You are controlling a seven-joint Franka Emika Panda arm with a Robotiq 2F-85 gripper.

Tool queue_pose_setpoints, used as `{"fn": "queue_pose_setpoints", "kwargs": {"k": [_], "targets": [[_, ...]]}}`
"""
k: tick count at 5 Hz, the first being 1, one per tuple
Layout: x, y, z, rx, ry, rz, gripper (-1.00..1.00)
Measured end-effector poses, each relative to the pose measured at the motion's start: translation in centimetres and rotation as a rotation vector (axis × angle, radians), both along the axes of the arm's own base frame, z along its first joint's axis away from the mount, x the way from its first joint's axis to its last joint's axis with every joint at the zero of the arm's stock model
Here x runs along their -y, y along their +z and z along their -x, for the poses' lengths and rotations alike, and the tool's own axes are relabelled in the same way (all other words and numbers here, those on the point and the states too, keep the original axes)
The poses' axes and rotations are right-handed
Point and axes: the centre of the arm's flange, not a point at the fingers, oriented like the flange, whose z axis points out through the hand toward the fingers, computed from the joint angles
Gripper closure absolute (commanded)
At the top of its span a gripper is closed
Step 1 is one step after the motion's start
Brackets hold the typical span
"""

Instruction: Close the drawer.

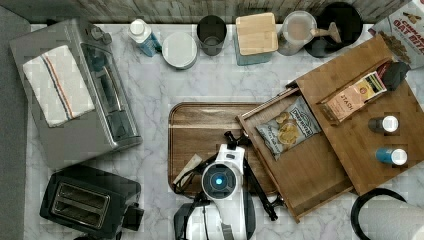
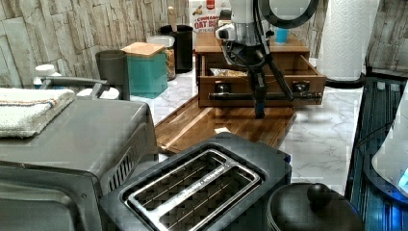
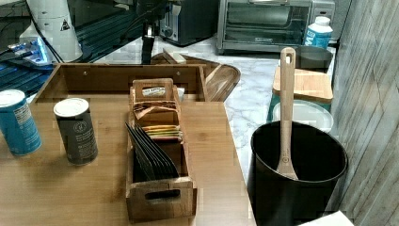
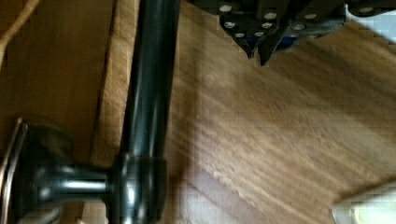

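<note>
The bamboo drawer (image 1: pixel 310 170) stands pulled out of the organizer (image 1: pixel 360 135) toward the top view's left. A chips bag (image 1: pixel 287 127) lies inside it. A black bar handle (image 2: pixel 231 96) runs across the drawer's front (image 2: pixel 240 86). My gripper (image 2: pixel 260 111) hangs fingers-down just in front of that handle, over the dark wooden tray (image 1: pixel 200 130). It is shut and holds nothing. In the wrist view the handle (image 4: pixel 149 93) passes beside my closed gripper (image 4: pixel 258 55), with a gap between them. In the right view my gripper (image 3: pixel 147 55) stands beyond the drawer's front wall (image 3: pixel 117 77).
A toaster oven (image 1: pixel 75 95) and a black toaster (image 1: pixel 85 200) stand at the top view's left. Jars and canisters line the back wall. Two cans (image 1: pixel 385 124) and a tea box (image 1: pixel 352 97) sit on the organizer top. A paper towel roll (image 1: pixel 390 217) stands beside the drawer.
</note>
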Motion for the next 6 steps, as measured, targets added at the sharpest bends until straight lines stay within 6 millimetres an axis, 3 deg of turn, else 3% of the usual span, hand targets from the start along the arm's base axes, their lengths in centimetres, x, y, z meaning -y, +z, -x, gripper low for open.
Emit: {"fn": "queue_pose_setpoints", "kwargs": {"k": [2, 4, 6], "targets": [[3.7, 0.6, -0.5, 0.049, -0.016, -0.058, 1.0], [5.2, 1.1, -0.8, 0.058, -0.036, -0.062, 1.0], [8.3, 0.8, -2.7, 0.032, 0.183, -0.08, 1.0]]}}
